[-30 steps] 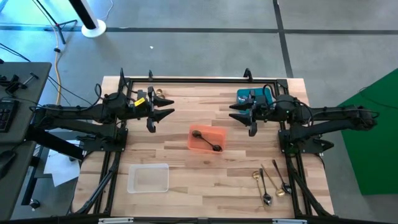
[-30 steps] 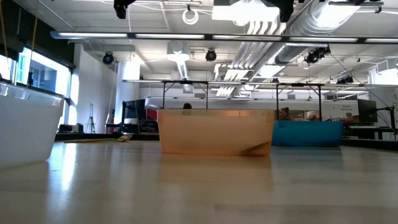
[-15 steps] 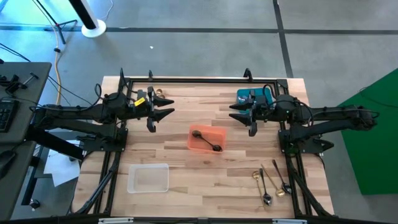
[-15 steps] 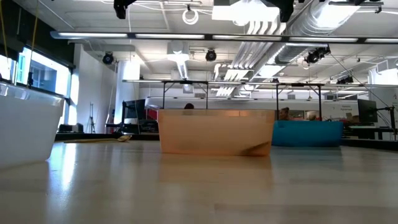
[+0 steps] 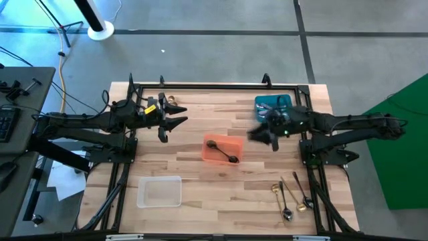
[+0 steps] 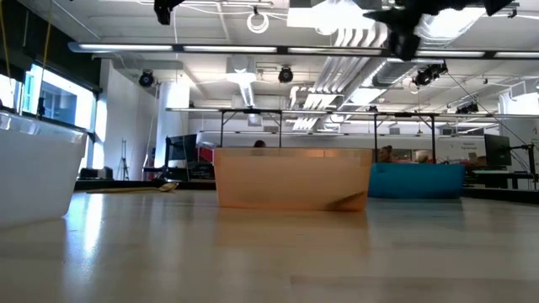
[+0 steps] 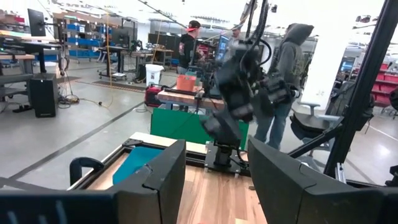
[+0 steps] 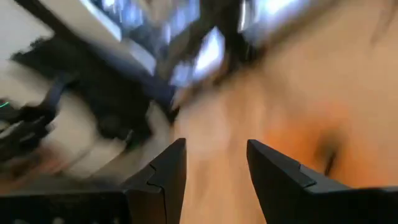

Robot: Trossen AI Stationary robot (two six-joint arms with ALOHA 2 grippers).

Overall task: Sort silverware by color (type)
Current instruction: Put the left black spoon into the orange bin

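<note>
Since half a second ago the right gripper (image 5: pixel 261 136) has swung away from the teal plastic bin (image 5: pixel 273 102) at the far right of the pale wooden slatted table (image 5: pixel 194 167), toward the table's middle and the translucent orange rectangular plastic bin (image 5: pixel 223 149); it shows blurred in the high view, and its two dark fingers (image 8: pixel 165 171) stand apart with nothing between them. The left gripper (image 5: pixel 175 124) has not shifted, hanging over the far left of the table with its fingers (image 7: pixel 158 177) spread and empty. A thin black metal spoon (image 5: pixel 223 151) lies flat in the orange bin, its long axis running diagonally, bowl toward the far left corner. Near the front right edge lie loose pieces of silverware (image 5: pixel 291 196), slim and shiny, some gold, some black, fanned roughly front to back. A clear rectangular plastic bin (image 5: pixel 159 192) sits near the front left.
</note>
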